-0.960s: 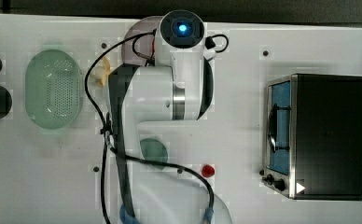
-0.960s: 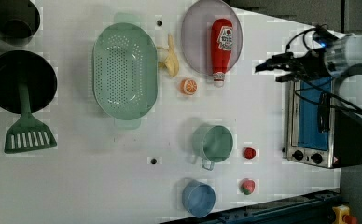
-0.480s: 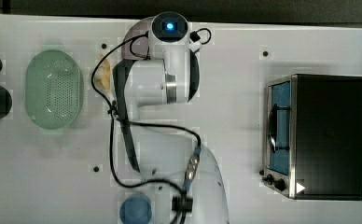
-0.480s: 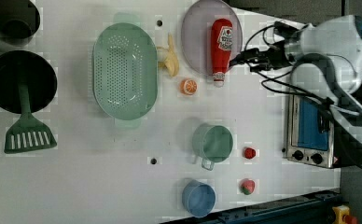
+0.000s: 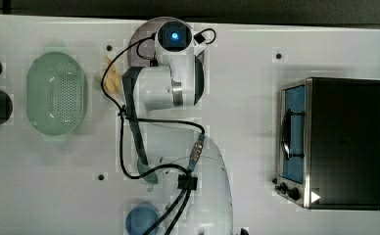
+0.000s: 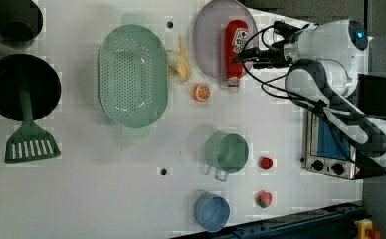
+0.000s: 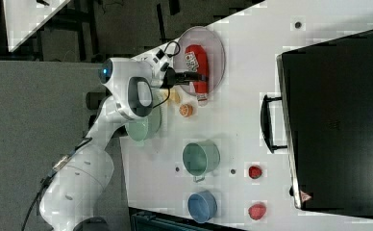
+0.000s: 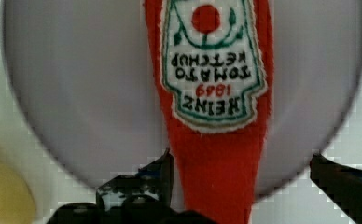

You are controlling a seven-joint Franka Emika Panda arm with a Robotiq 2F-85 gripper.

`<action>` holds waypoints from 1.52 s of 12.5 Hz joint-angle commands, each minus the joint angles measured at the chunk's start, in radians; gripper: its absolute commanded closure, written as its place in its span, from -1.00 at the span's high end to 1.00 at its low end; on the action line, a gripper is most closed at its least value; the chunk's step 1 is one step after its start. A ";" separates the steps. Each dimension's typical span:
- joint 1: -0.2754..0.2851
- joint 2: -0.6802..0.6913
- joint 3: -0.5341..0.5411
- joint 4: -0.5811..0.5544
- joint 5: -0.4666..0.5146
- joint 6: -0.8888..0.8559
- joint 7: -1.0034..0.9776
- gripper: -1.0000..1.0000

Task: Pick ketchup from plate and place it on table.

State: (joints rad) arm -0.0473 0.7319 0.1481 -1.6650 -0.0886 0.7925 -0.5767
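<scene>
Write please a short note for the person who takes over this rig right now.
Tool: open, holds nothing, above the plate, one finger on each side of the ketchup's narrow end.
Ketchup: lies on the plate, its cap end over the rim toward the orange slice.
Done: approach only.
Left: close on the ketchup, lift it, set it on a bare part of the table.

A: How is the scene lit?

B: Bright, even light. The white surface [image 6: 131,199] looks nearly washed out, and shadows under the mug [image 6: 227,152] and strainer [image 6: 133,75] are faint and soft.

A: Is it sharp?

B: No. Blocky patches speckle the wide views. In the wrist view the ketchup [image 8: 212,93] label is readable, but the plate [image 8: 76,84] rim blurs.
</scene>
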 commanded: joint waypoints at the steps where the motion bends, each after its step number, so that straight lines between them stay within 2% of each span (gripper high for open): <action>1: 0.000 0.009 0.012 0.039 -0.019 0.046 -0.035 1.00; 6: 0.003 0.060 0.008 0.039 -0.019 0.122 -0.035 1.00; 7: 0.004 0.064 0.008 0.039 -0.019 0.123 -0.035 0.92; 10: 0.004 0.069 0.008 0.044 -0.019 0.126 -0.035 0.20; 15: 0.002 0.029 0.012 0.081 -0.016 0.108 0.001 0.16; 19: -0.018 -0.116 0.011 0.091 -0.013 -0.049 0.071 0.16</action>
State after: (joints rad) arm -0.0381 0.7300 0.1604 -1.6211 -0.1023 0.7681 -0.5645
